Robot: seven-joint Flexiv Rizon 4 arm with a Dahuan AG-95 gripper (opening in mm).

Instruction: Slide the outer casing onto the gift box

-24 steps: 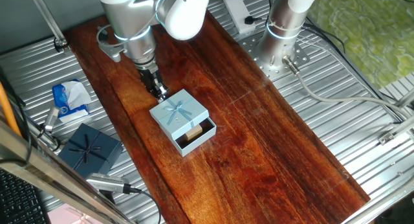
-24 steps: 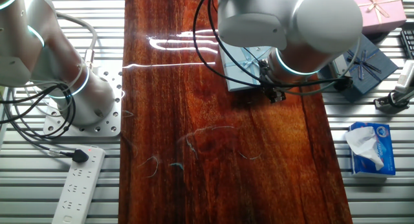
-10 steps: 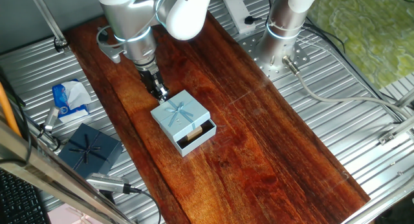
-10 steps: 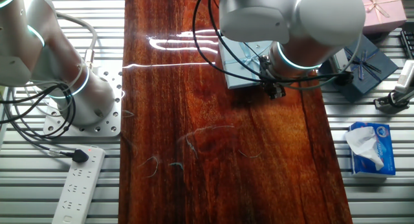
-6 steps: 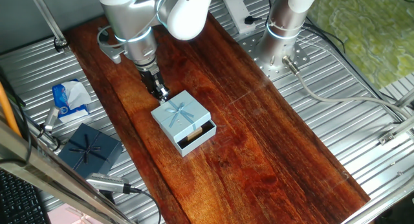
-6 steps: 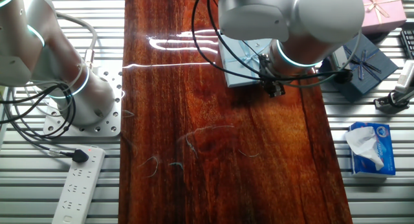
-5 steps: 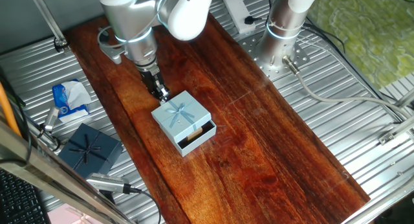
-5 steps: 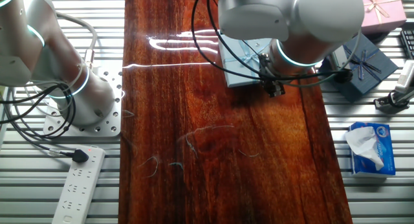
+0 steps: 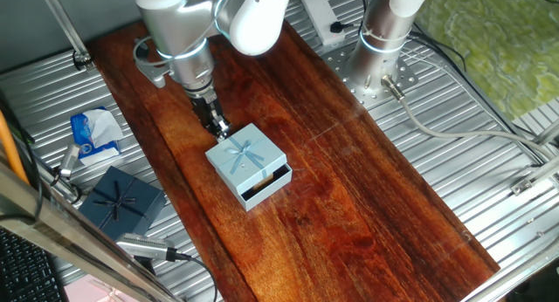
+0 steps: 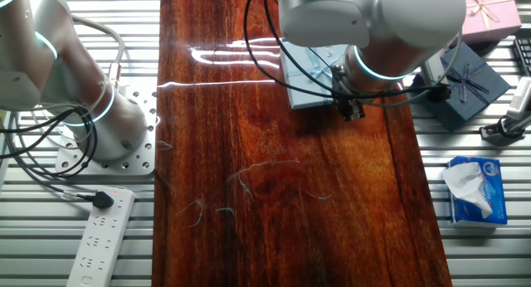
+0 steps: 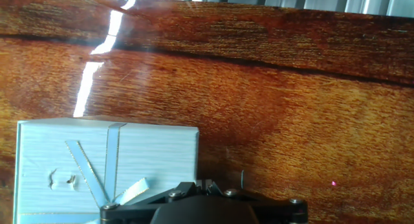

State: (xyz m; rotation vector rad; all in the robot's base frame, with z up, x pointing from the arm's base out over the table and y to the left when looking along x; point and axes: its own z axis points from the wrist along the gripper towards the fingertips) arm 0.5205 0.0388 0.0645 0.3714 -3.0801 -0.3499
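The outer casing (image 9: 242,156), a light blue sleeve with a pale ribbon bow, lies on the wooden board (image 9: 349,197). The gift box (image 9: 267,185) sticks out of its front-right side as a narrow dark slot. My gripper (image 9: 218,127) is shut and empty, with its tips against the casing's back-left edge. In the other fixed view the casing (image 10: 305,78) is partly hidden by my arm, and the gripper (image 10: 353,111) is at its near corner. In the hand view the casing (image 11: 107,166) fills the lower left, beside the gripper (image 11: 206,184).
A dark navy bow-topped box (image 9: 122,200) and a tissue pack (image 9: 92,134) lie left of the board on the metal table. A pink box (image 10: 489,9) is at the near left corner. A second arm's base (image 9: 380,40) and a power strip (image 10: 99,237) stand beside the board.
The gripper has moved a little toward the front right, pushing the casing. The casing now covers more of the gift box, but the tan piece still shows.
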